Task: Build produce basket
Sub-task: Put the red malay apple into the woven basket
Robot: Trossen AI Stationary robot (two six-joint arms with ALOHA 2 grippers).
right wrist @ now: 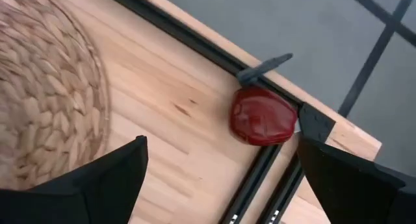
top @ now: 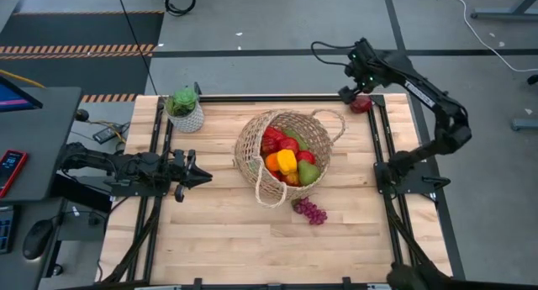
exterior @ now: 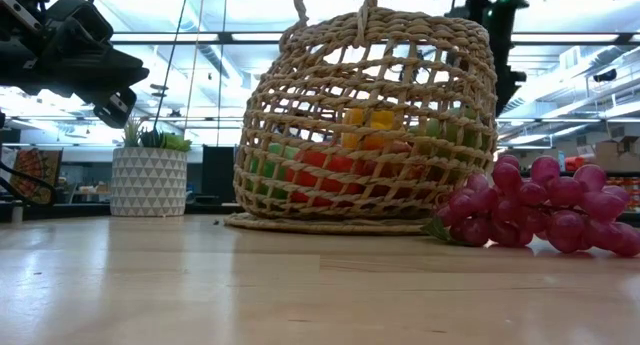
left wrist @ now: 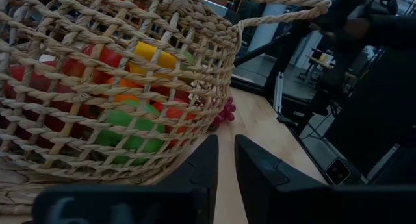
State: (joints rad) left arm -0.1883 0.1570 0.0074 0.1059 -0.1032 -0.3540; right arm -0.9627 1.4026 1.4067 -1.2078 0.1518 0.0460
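From above, I see the basket (top: 286, 151) standing upright at mid-table with produce (top: 288, 161) inside, grapes (top: 310, 211) just near of it. A stray red piece (top: 361, 104), perhaps an apple, lies at the far right corner against the frame rail (top: 377, 122); my right gripper (top: 351, 91) hovers just left of it, far nearer than the left gripper (top: 195, 177), parked left of the basket

Low view: basket upright, grapes touching its right

Left wrist: fingers nearly closed, empty, basket ahead

Right wrist: fingers spread wide, the red piece between and ahead of them
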